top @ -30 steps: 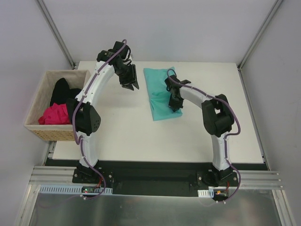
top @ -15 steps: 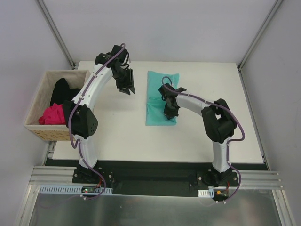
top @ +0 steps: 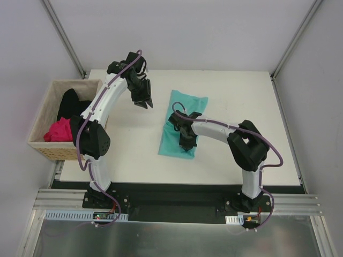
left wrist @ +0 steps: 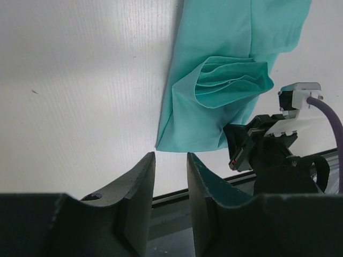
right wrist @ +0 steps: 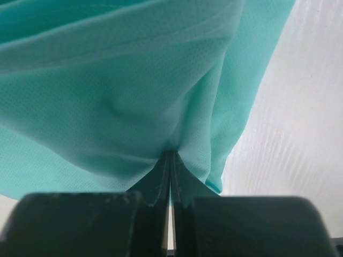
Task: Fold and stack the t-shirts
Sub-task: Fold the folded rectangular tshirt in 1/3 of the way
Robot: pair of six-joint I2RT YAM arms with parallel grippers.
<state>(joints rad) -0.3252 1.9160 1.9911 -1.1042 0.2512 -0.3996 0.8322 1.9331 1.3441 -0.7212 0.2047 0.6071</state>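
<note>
The teal t-shirt (top: 183, 111) lies folded as a long slanted strip in the middle of the table. My right gripper (top: 186, 140) is shut on a pinch of its cloth near its near end; the right wrist view shows the cloth (right wrist: 134, 80) bunched at the closed fingertips of the right gripper (right wrist: 171, 155). My left gripper (top: 144, 103) hangs above the table to the left of the shirt, empty, its jaws a narrow gap apart. The left wrist view shows the left gripper (left wrist: 171, 160), the teal shirt (left wrist: 214, 80) and the right gripper (left wrist: 262, 147). The pink t-shirt (top: 61, 130) and the black t-shirt (top: 69, 103) lie in the basket.
A woven wicker basket (top: 37, 120) stands off the table's left edge. The table (top: 252, 155) is white, with walls and frame posts at the back and sides.
My right gripper has dragged the teal shirt toward the near left, and the shirt has turned to a slant. My left gripper has shifted slightly left.
</note>
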